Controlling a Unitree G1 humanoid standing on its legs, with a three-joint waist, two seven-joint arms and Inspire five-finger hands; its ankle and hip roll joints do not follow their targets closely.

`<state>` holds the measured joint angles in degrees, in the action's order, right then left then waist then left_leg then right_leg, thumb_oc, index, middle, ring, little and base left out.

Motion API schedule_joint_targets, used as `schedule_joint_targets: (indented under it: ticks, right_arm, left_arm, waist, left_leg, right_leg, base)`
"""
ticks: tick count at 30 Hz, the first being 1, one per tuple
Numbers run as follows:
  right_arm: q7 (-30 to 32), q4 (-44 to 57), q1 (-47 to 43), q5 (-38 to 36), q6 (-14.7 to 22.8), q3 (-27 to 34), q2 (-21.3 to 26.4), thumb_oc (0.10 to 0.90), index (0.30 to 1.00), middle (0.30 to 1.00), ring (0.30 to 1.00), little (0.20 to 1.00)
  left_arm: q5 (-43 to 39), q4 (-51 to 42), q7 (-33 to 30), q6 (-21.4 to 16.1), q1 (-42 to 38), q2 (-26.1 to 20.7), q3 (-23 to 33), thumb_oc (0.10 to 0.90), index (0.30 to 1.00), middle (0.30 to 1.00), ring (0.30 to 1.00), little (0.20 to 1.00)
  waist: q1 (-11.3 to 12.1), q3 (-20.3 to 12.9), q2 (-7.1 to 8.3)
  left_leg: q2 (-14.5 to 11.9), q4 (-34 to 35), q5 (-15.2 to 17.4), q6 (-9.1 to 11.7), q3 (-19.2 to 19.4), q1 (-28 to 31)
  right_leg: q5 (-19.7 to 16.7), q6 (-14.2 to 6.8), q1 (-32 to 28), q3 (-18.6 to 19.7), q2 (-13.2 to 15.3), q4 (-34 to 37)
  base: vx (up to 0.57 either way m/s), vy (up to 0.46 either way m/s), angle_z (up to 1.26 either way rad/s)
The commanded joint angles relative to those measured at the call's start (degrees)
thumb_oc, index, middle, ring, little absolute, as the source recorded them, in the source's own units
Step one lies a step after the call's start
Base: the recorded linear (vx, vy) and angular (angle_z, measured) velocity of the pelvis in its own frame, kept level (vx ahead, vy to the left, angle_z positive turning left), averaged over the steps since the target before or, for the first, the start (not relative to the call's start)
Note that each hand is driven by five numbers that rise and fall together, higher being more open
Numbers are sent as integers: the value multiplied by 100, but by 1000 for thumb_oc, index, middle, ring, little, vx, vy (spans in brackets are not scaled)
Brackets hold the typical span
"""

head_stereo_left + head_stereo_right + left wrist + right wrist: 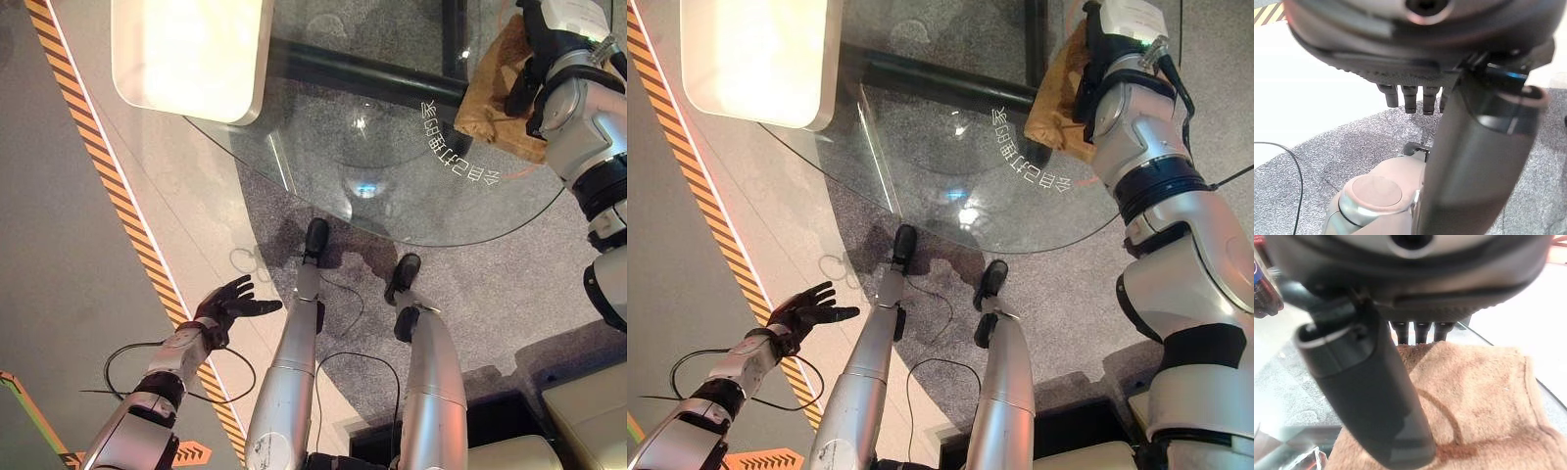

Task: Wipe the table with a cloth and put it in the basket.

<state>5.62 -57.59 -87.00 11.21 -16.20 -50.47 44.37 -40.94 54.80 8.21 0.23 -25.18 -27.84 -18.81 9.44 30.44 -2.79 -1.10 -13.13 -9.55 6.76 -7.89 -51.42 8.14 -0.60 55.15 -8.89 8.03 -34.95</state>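
The cloth (495,93) is seen as a tan, crumpled towel lying on the round glass table (323,147), near the table's right-hand rim; a darker brown curved line is visible on its pile in the right wrist view; the right hand (534,69) is placed on top of the cloth, at the cloth's far right part, with the wrist and forearm coming in past the table rim; from its own wrist camera the fingers (1416,330) are seen reaching straight ahead in a row over the cloth's far edge, thumb (1366,396) laid along the fabric; no pinch is seen, fingers are extended and resting on the cloth; whether the fingertips press into the fabric cannot be told; the left hand (230,304) is held well clear of the table, off its near-left rim and high over the floor, fingers spread and relaxed, nothing held; in the left wrist view its fingers (1410,98) are seen straight in a row over grey carpet (1352,147); a white rectangular slab (186,54) is seen at the table's far-left side, overlapping the glass rim; a striped orange-and-black floor line (108,186) runs left of the table; white characters (460,147) are printed on the glass just beside the cloth's near edge
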Motion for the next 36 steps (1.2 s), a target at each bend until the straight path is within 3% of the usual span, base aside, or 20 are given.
schedule_joint_targets:
  ticks: [1, 21, 23, 36]
  right_arm:
    - [-1, 27, -342, 195, 68, -337, 152, 800, 900, 900, 900, 900]
    - [-648, 241, -537, 1374, 126, -983, 191, 800, 900, 900, 900, 900]
    - [-803, 269, -566, 1479, 108, -1053, 195, 100, 300, 300, 300, 200]
    - [-999, 346, -600, 1743, 72, -1213, 217, 100, 300, 300, 300, 200]
  left_arm:
    - [-76, 5, -5, -33, 453, -29, 2, 800, 900, 900, 900, 900]
    - [-45, -63, 50, 30, 443, -162, 15, 800, 900, 900, 900, 900]
    - [-36, -51, 63, 31, 444, -173, 34, 800, 900, 900, 900, 900]
    - [-17, -83, 106, 51, 451, -244, 61, 800, 900, 900, 900, 900]
  waist:
    - [12, -64, -115]
    - [55, -64, -54]
    - [56, -64, -45]
    - [69, -64, -16]
  left_leg:
    - [512, -800, 723, -574, 135, -92]
    - [516, -800, 717, -587, 109, -85]
    - [515, -790, 714, -586, 109, -72]
    - [514, -761, 703, -590, 104, -70]
  right_leg:
    - [-714, -83, -253, -41, -360, 1038]
    - [-728, -88, -280, -93, -358, 1053]
    - [-734, -92, -287, -97, -358, 1061]
    - [-757, -97, -296, -116, -370, 1097]
  base:
    - [0, 0, 0]
    - [0, 0, 0]
    - [0, 0, 0]
    - [0, 0, 0]
